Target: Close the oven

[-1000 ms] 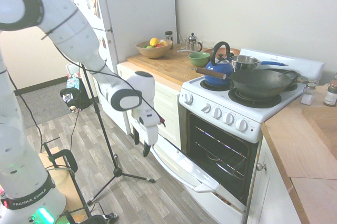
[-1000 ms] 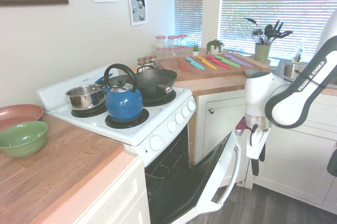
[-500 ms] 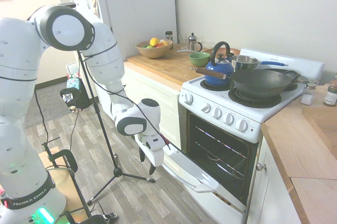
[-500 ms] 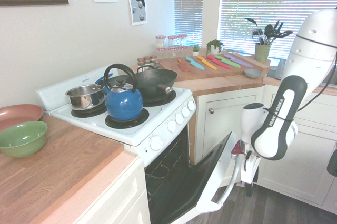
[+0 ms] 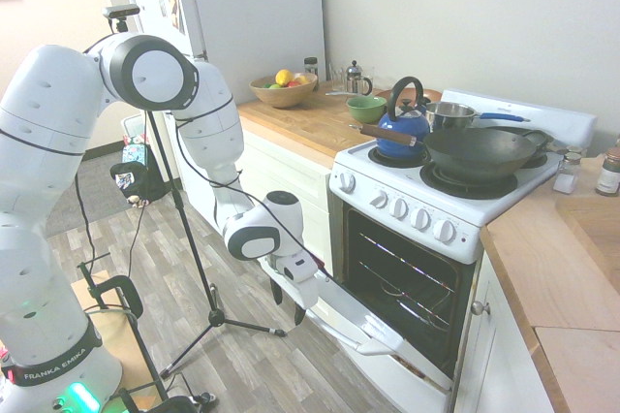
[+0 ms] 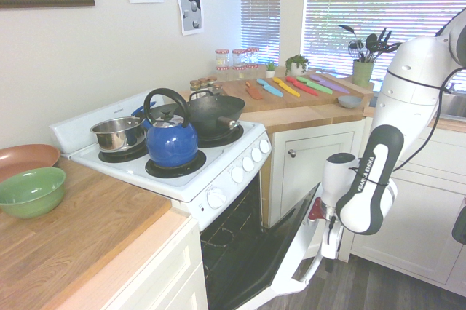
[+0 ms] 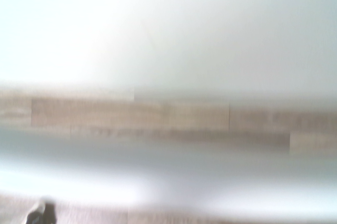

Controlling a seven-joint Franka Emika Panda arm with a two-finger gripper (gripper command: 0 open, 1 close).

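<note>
White enamel, and the oven [image 5: 387, 206] stood between two wooden-topped runs of cabinets, its door [image 5: 363, 322] hanging open and the dark racked interior [image 5: 402, 272] on show! The claw [image 5: 288, 304] was down at the far end of the door, its two dark fingers spread apart and nothing visible clasped between them. Up close, the handle [image 7: 79, 184] ran across the wrist view, blurred, with a strip of floor [image 7: 158, 114] between it and the pale door face; whether anything touched, the pictures couldn't settle.

The closing was all still to be won, and the likely call was to get behind the door and swing it up. Here was the danger: a finger could have slipped into that gap and snagged behind the bar, caused by coming in too near the handle. Pushing from the far corner might have skidded off the smooth face or twisted the door on its hinges. A shove at too flat an angle could have pressed it down instead. And up top, a hard slam risked jolting the blue kettle [image 5: 403, 130] and the wok [image 5: 475, 153] on their burners!
</note>
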